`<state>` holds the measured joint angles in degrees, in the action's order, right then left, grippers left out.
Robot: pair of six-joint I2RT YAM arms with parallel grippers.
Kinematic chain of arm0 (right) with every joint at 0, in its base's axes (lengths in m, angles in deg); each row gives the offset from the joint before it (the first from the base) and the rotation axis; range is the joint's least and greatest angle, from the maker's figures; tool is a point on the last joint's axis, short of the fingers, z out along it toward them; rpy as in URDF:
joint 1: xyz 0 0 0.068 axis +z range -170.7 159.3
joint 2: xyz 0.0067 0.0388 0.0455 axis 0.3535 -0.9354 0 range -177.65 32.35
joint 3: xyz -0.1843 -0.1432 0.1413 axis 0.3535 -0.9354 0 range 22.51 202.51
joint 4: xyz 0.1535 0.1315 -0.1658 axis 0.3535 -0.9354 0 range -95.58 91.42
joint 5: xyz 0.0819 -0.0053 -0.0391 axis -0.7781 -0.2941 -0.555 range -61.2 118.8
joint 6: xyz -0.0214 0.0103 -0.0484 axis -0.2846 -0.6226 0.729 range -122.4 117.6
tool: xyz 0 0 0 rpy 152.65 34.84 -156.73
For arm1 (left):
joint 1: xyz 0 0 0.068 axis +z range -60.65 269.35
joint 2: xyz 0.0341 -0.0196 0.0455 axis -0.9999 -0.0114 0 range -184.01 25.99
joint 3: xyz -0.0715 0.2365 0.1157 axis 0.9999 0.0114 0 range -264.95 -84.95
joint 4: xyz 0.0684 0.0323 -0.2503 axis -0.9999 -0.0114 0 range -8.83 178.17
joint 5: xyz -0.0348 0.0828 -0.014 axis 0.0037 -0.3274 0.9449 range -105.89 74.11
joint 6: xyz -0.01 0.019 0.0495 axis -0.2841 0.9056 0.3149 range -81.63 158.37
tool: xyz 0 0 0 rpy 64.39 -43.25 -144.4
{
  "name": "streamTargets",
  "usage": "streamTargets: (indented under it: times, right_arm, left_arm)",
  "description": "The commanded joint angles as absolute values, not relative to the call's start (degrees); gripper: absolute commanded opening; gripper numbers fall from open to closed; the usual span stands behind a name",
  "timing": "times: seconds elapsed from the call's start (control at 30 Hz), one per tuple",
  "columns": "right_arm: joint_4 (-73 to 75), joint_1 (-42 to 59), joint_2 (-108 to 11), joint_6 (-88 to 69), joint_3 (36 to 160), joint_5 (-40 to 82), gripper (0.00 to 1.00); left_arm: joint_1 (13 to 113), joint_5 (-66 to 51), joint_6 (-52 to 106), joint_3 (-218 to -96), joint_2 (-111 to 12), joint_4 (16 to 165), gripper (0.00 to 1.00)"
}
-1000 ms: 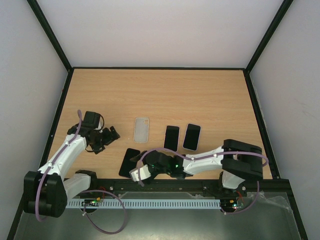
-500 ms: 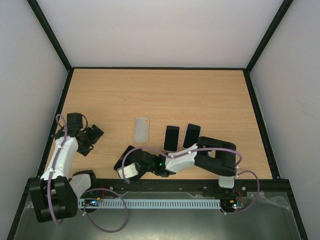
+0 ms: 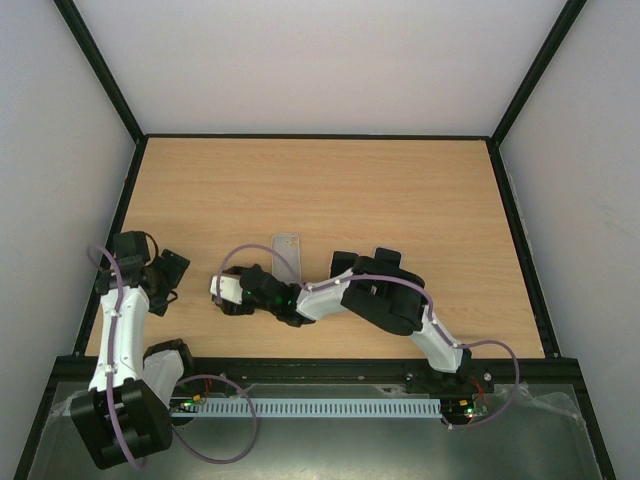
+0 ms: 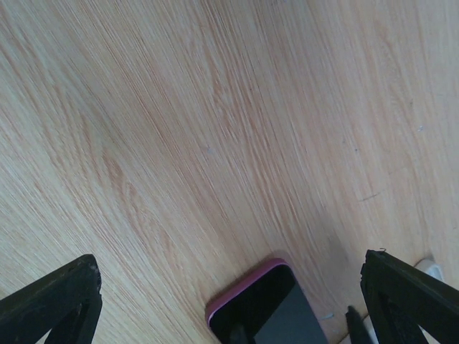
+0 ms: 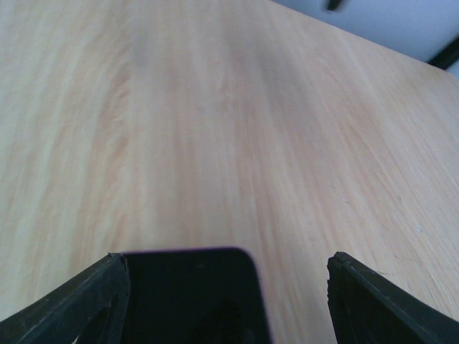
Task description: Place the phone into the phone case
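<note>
Phone (image 5: 192, 295) between wide-spread right fingers (image 5: 68, 304), left fingers (image 4: 50, 304) wide above table (image 4: 179, 107)

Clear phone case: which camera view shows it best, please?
The top external view. There the clear phone case lies flat on the table, its near end hidden behind the right arm. Neither wrist view shows it: the left sees a pink-edged phone, the right a dark phone.

We see a light wooden table (image 3: 400, 190) bordered by a thin black frame (image 3: 320, 136). Pale walls (image 3: 320, 60) rise behind the table and at both its sides. Below the table's near edge runs a white slotted strip (image 3: 330, 408), set on a grey metal sheet (image 3: 320, 455).
</note>
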<state>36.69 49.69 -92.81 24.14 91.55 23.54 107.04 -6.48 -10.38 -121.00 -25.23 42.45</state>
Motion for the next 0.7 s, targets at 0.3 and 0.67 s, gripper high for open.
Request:
streamTargets:
  times: [0.3,0.67]
  right_arm:
    - [12.05,46.36,-85.05,3.3,98.06,14.17,0.85]
    - [-4.91,45.9,-88.1,11.06,104.45,11.17,0.98]
  left_arm:
    - [107.26,-0.5,-17.04,-119.08,-18.79,39.06,0.95]
    - [107.28,-3.24,-14.9,-117.32,-22.03,41.04,0.96]
